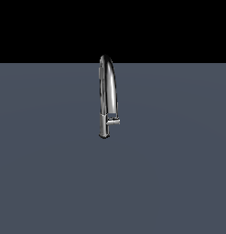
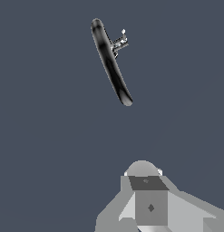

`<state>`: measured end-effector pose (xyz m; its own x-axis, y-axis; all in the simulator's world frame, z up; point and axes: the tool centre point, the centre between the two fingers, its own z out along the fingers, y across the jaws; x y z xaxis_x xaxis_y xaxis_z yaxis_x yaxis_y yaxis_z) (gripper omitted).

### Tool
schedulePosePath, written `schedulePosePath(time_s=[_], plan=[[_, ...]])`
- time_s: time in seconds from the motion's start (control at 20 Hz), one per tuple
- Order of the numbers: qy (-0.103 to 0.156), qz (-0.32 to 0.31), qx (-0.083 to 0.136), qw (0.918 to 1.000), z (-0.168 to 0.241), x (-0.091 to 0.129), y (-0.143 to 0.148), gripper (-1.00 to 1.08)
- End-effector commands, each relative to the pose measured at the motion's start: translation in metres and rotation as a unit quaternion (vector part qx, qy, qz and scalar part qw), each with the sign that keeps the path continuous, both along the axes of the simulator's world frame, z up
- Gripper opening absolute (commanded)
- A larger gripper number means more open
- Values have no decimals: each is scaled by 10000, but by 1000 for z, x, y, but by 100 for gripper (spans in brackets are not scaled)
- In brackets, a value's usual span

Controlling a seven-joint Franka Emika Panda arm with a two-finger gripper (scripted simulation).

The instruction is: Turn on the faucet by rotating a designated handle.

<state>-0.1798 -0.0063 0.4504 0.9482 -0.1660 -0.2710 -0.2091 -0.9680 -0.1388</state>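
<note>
The faucet (image 1: 110,87) is a tall chrome gooseneck standing upright in the middle of the grey floor in the exterior view. Its handle (image 1: 115,121) is a short chrome lever sticking out from the lower stem toward the exterior view's right. In the wrist view I look down on the faucet (image 2: 111,63), whose arched spout shows as a dark slanted bar, with the handle (image 2: 120,41) jutting from its side. The camera is well above and apart from the faucet. The gripper fingers show only at the bottom of the wrist view.
A grey and white blocky part of the robot arm (image 2: 149,204) fills the lower edge of the wrist view, apart from the faucet. The flat grey floor (image 1: 50,173) spreads all around the faucet, with a black background behind it.
</note>
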Motion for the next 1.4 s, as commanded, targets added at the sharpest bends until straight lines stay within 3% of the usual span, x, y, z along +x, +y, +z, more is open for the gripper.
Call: schedulePosePath(time_s=[0.0,0.35,0.7,1.05,1.35], plan=[[180,-162,151,9996,-6,14,0,-100],[692,-615,583,9940,-27,51,-1,-100],[1216,-1076,1032,9813,-52,87,-4,-100],[1750,-1545,1493,9608,-82,121,-8,-100],[2218,-1953,1900,9363,-112,148,-11,-100]])
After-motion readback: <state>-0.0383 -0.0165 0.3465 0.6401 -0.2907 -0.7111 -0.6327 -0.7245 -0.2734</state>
